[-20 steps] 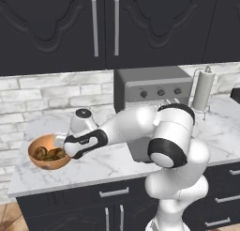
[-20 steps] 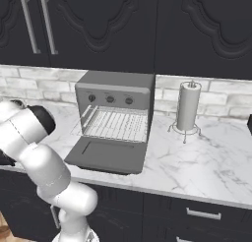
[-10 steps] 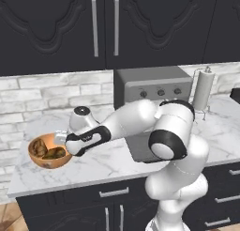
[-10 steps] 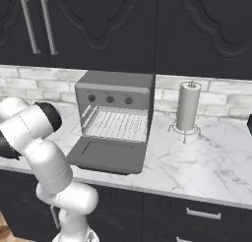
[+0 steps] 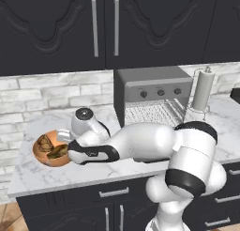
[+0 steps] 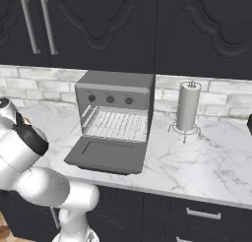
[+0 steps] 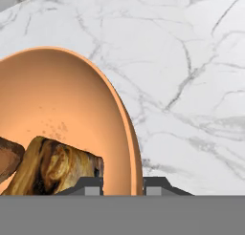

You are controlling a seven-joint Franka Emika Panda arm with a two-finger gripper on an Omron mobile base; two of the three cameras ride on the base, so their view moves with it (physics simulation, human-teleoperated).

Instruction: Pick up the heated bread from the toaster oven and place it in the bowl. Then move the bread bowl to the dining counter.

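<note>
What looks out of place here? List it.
Little stands out. The boxy grey toaster oven sits with its drop-down door open and its wire rack bare. The round orange-tan bowl stands upright with bread inside; the gripper straddles its rim. Nothing has spilled on the marble.

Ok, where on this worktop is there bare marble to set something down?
Bare marble lies between the toaster oven and the paper towel holder, and right of that holder. The left end is crowded: the pincer straddles the rim of the bowl.
</note>
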